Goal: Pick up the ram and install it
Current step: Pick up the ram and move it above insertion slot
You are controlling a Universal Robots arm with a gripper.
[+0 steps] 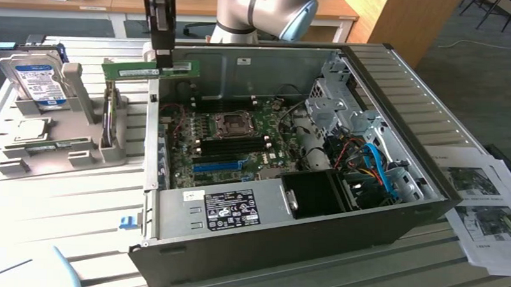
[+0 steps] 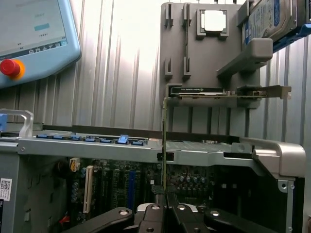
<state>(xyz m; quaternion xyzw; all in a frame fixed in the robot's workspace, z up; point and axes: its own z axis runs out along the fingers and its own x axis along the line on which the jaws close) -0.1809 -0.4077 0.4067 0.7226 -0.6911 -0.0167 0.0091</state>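
Motherboard (image 1: 230, 141) in open case (image 1: 261, 249); ram (image 1: 130, 69) aloft

pincer (image 2: 165, 208) clamping ram (image 2: 164, 141), open case (image 2: 97, 146) beyond

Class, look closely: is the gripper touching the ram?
Touching. The wrist view shows the gripper clamped on both faces of the ram, seen edge-on, with no gap.

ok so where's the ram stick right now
In the exterior view the ram is clamped in the gripper, lifted over the open computer case's edge on the exterior view's left, between the grey parts holder and the motherboard.
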